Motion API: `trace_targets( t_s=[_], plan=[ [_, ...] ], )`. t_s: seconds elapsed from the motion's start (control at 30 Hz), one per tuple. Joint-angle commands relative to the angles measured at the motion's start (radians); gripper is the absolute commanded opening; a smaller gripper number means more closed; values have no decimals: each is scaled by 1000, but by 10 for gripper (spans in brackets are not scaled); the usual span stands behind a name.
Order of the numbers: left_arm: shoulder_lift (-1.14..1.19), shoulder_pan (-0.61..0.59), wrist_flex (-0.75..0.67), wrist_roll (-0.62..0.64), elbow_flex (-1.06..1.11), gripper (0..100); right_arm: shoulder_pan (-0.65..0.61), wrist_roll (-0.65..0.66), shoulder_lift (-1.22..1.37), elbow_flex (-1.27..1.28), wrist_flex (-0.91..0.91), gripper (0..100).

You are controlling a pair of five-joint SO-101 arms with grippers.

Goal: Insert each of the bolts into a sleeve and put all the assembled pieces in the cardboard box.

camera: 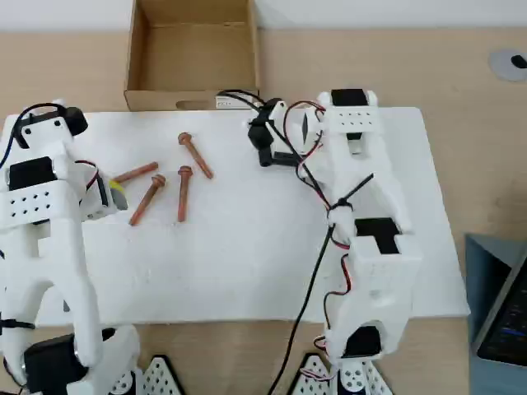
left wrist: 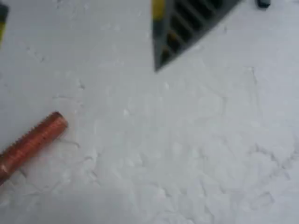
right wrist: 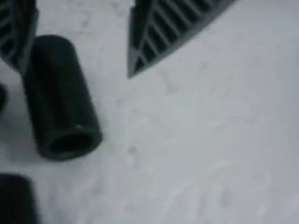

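Right wrist view: the right claw (right wrist: 77,63) stands with its ridged black jaws apart. One end of a sleeve (right wrist: 60,98) lies between them, close to one jaw and clear of the other. The sleeve is a dark, matt, smooth-walled tube with an open round bore. It is probably light and stiff and apt to roll, so it is best pinched across the middle of its barrel. A second sleeve (right wrist: 14,200) lies near.

The left claw (left wrist: 79,32), its tips edged in yellow, is also spread wide over the board, with the threaded end of a bolt (left wrist: 32,140) just beside it. The bolts (camera: 169,183) are coppery, rigid, round-headed rods. Gripping one near the head would leave the thread free to enter a bore.

In the high view four bolts lie loose at ten o'clock on the pitted white foam board (camera: 247,263), and the sleeves lie at twelve. The cardboard box (camera: 132,58) sits beyond the board's edge at eleven.
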Motion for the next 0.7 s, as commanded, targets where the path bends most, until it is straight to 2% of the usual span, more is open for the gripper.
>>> trace_targets(
  t_s=[0.0,0.27,0.57,0.67],
  plan=[
    [-5,-9,-2,-8,-26,232,-22,18,16,-28,-26,160],
    [-5,-8,-2,-8,-26,232,-21,31,82,-28,-43,157],
    [-4,-8,-3,-8,5,232,-24,23,130,-28,-63,17],
    [-4,-8,-3,-8,28,232,-25,21,122,-28,-57,11]
  ],
)
